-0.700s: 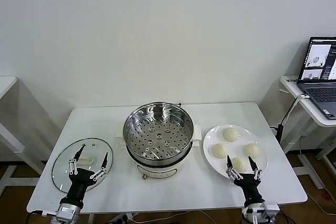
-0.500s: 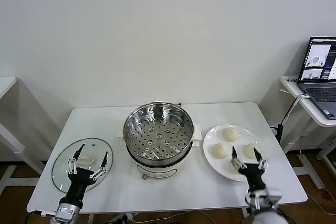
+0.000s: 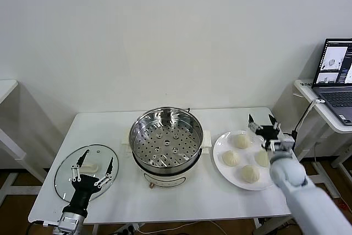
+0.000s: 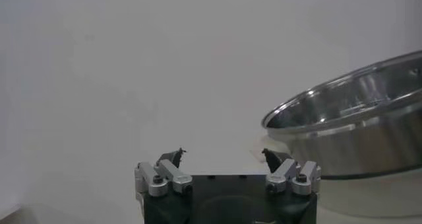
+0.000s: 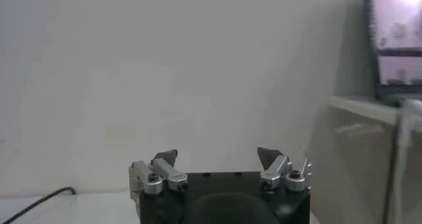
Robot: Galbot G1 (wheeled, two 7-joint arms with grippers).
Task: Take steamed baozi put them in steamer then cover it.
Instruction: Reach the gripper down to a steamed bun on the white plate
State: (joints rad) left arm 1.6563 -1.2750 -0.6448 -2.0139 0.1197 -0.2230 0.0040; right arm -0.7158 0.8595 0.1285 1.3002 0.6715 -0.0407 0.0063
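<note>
Four steamed baozi (image 3: 242, 141) are seen on a white plate (image 3: 220, 156) at the right side of the table (image 3: 110, 125), with the steamer (image 3: 165, 140) uncovered at the middle

The cover (image 3: 66, 164) is laid flat near the front left corner, and the left gripper (image 3: 93, 169) is held over it with fingers spread wide, nothing gripped. The right gripper (image 3: 260, 121) is raised above the far edge of the plate, near the table's right edge, its fingers wide apart and empty. A laptop (image 3: 335, 75) is seen on a side desk beyond the right edge
</note>
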